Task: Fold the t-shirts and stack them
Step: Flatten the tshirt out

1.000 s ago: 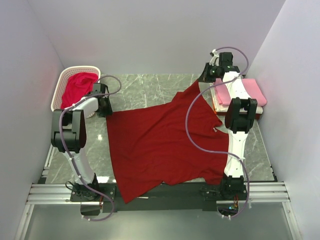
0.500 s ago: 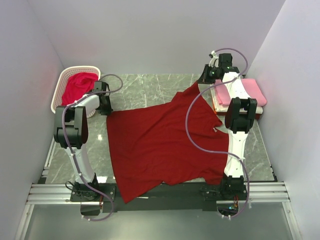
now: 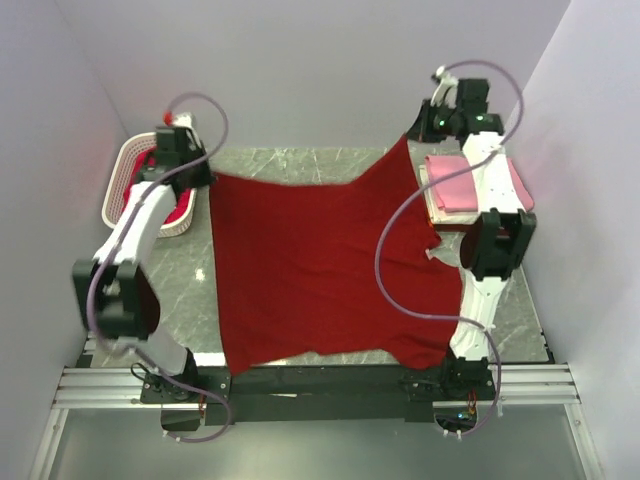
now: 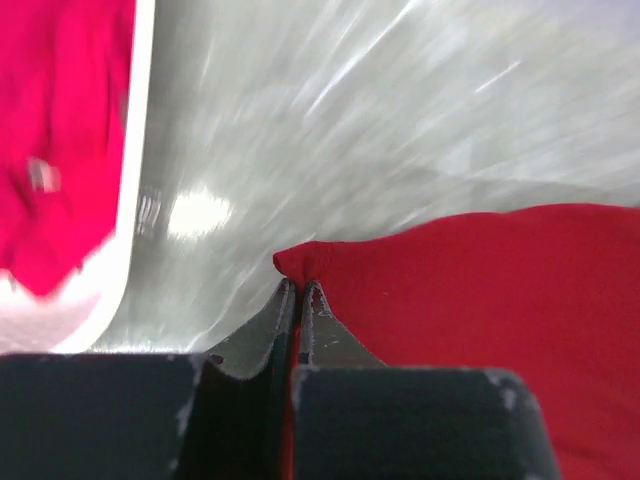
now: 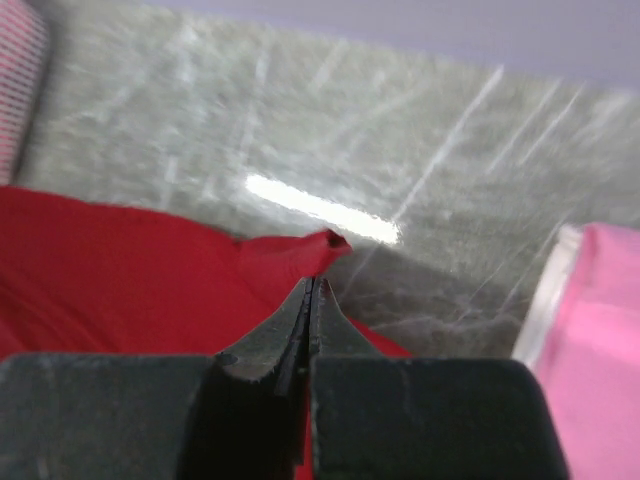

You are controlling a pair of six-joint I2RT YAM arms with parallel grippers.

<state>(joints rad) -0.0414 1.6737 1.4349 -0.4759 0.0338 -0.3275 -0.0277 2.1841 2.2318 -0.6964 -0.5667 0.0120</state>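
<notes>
Pinches a far corner of the large dark red cloth t-shirt [image 3: 320, 260] in the clenched left gripper [image 4: 298, 285]; pinches the other far corner in the clenched right gripper [image 5: 312, 285]; holds it stretched over the grey marble table [image 3: 290, 165], between white plastic lattice basket [image 3: 117, 180] and folded pink t-shirt [image 3: 465, 185].

Overhead, light falls even and sharp. Behind my left claw [image 4: 297, 288] the worktop [image 4: 400, 120] smears with motion, glare spotting it.
</notes>
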